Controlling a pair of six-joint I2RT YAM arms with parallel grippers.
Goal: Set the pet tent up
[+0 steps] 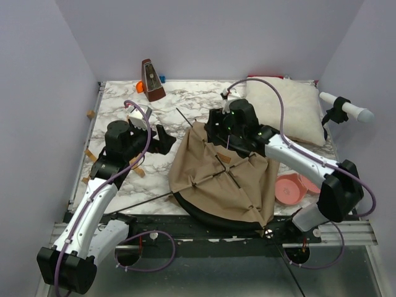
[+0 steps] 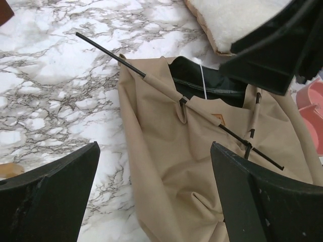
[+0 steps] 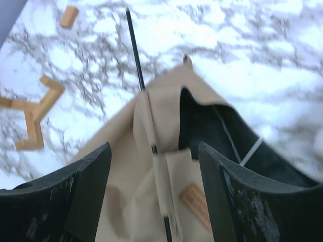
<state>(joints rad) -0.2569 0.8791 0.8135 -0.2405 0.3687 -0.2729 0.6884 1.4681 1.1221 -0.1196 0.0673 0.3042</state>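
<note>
step: tent (image 1: 223,179) slumped, unraised | left gripper (image 2: 155,151) at its 9 o'clock, jaws open, empty | right gripper (image 3: 154,154) over 12 o'clock edge, jaws open | next: probably grasp pole (image 2: 108,54), lift

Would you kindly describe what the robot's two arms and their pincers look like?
The left arm and right arm have white links with bulky black joints, and a purple cable loops along each. The left pincer and right pincer have broad, flat, matte-black fingers with light scuffs.
</note>
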